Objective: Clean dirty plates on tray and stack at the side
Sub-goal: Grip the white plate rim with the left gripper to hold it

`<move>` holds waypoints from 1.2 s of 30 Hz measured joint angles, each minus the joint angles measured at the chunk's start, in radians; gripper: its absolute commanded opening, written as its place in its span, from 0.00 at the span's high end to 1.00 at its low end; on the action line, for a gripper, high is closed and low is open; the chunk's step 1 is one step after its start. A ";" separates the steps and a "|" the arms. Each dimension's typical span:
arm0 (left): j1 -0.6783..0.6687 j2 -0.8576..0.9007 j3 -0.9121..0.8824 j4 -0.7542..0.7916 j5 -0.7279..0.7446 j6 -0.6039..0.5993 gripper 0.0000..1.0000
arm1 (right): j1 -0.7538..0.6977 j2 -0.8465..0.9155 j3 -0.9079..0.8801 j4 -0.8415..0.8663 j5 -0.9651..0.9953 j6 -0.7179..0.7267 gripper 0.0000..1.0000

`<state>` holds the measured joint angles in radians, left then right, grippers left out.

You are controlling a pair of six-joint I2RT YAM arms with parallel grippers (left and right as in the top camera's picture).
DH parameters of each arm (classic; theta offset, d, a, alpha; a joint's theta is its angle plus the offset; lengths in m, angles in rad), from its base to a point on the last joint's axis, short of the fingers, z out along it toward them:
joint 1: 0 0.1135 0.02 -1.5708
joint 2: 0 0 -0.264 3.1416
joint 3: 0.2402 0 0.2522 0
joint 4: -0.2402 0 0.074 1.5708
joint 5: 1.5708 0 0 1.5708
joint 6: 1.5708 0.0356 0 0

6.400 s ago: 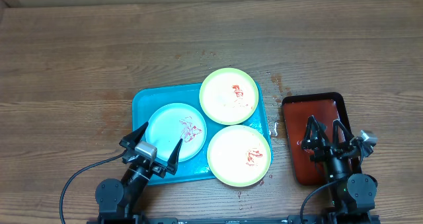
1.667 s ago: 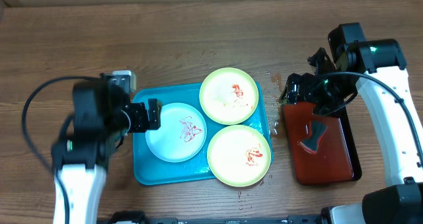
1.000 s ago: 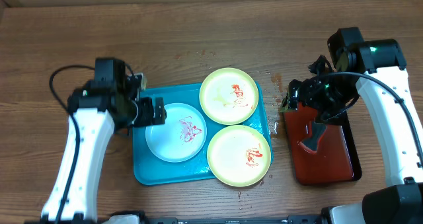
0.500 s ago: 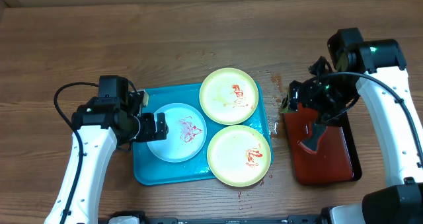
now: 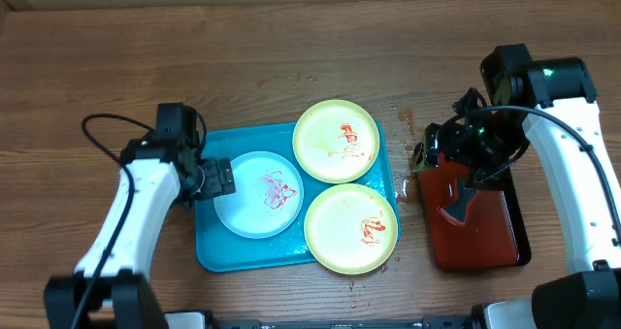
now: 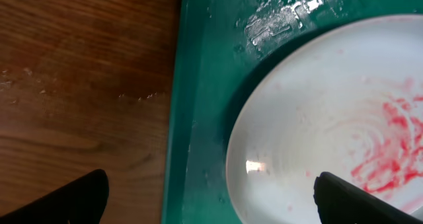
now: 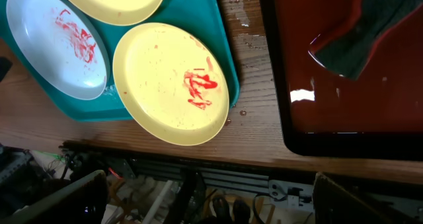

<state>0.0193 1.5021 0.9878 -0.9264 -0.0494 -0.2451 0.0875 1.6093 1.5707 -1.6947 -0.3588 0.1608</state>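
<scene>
The turquoise tray (image 5: 208,254) holds three plates with red smears: a pale blue-white plate (image 5: 258,194) at the left and two lime-rimmed plates, one at the back (image 5: 337,141) and one at the front (image 5: 351,228). My left gripper (image 5: 215,179) is open and low at the tray's left edge. In the left wrist view (image 6: 211,207) one finger is over the wood and the other over the pale plate (image 6: 317,138). My right gripper (image 5: 439,150) is open and empty, above the left edge of the dark red tray. Its wrist view (image 7: 211,197) shows the front plate (image 7: 172,82).
A dark red black-rimmed tray (image 5: 490,242) stands to the right of the turquoise tray, with a dark cloth-like piece (image 5: 458,205) lying in it. Water drops lie on the wood between the trays (image 5: 403,185). The front plate overhangs the turquoise tray's front right corner.
My left arm has moved to the left and brought its gripper down to the tray's left edge by the pale plate. My right arm has shifted a little and turned its gripper.
</scene>
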 measured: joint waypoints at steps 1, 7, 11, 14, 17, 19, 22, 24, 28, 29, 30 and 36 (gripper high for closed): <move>0.000 0.022 0.000 0.016 0.000 -0.004 0.34 | 0.000 0.000 0.000 0.000 0.000 0.000 0.00; 0.000 0.152 0.000 0.101 0.032 -0.011 0.38 | 0.000 0.000 0.000 0.001 -0.005 -0.001 0.00; 0.000 0.190 0.000 0.127 0.065 -0.010 0.31 | 0.000 0.000 0.000 0.003 -0.016 -0.001 0.00; 0.000 0.192 0.000 0.152 0.089 0.000 0.29 | 0.000 0.000 0.000 0.015 -0.021 0.000 0.00; 0.000 0.192 0.000 0.179 0.133 0.031 0.30 | 0.000 0.000 0.000 0.028 -0.026 0.000 0.00; 0.000 0.192 0.000 0.192 0.157 0.045 0.36 | 0.000 0.000 0.000 0.032 -0.027 0.000 0.00; 0.000 0.192 0.000 0.198 0.181 0.063 0.38 | 0.000 0.000 0.000 0.047 -0.027 0.000 0.00; 0.000 0.192 0.000 0.198 0.189 0.065 0.38 | 0.000 0.000 0.000 0.057 -0.028 0.000 0.00; 0.000 0.192 0.000 0.198 0.196 0.066 0.54 | 0.000 0.000 0.000 0.067 -0.028 0.000 0.00; 0.000 0.192 0.000 0.197 0.197 0.068 0.56 | 0.000 0.000 0.000 0.069 -0.028 -0.001 0.00; 0.000 0.192 0.000 0.196 0.196 0.071 0.57 | 0.000 0.000 0.000 0.071 -0.029 0.000 0.00; 0.000 0.192 0.000 0.163 0.195 0.072 0.57 | 0.000 0.000 0.000 0.072 -0.029 0.000 0.00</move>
<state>0.0193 1.6936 0.9878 -0.7631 0.1452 -0.1726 0.0875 1.6093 1.5707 -1.6230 -0.3882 0.1604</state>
